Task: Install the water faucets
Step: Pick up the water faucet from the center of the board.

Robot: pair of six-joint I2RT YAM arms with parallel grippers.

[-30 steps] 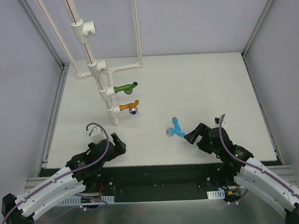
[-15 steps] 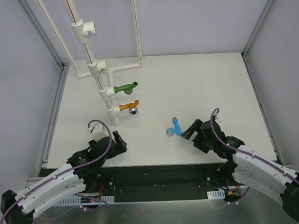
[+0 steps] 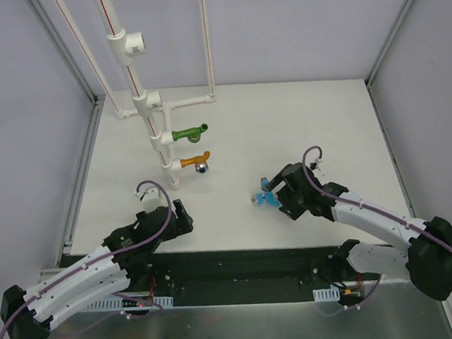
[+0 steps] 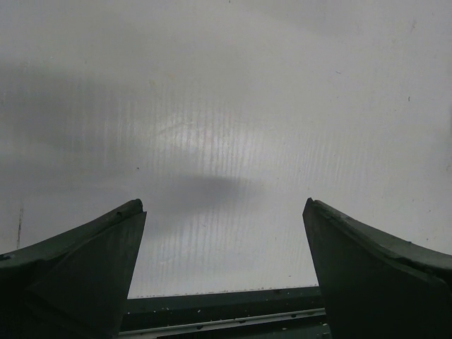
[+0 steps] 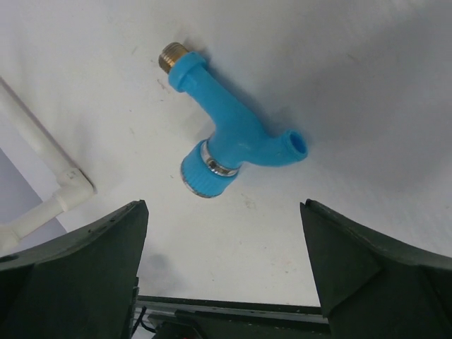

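Plainly, the light blue plastic faucet (image 5: pixel 236 134) lies on its side on the white table (image 3: pixel 300 125). It is smooth and matte, with a brassy threaded end, a shiny ring round its ribbed knob and a short curved spout with an open mouth. The right tool (image 5: pixel 222 205) hangs just over it, its dark, wedge-shaped fingers (image 5: pixel 78 261) spread wide either side and not touching it. The left tool (image 4: pixel 224 205) is equally wide with nothing between its fingers, low over bare table near the front edge.

Well apart, at the back left, a white plastic pipe stand (image 3: pixel 140 106) carries the green plastic faucet (image 3: pixel 190 132) and, below it, the orange plastic faucet (image 3: pixel 193 162), both jutting right from tee fittings. Nothing lies between them and the blue one.

The table is faintly ribbed and slightly scuffed, and pale grey panels in metal framing enclose it.
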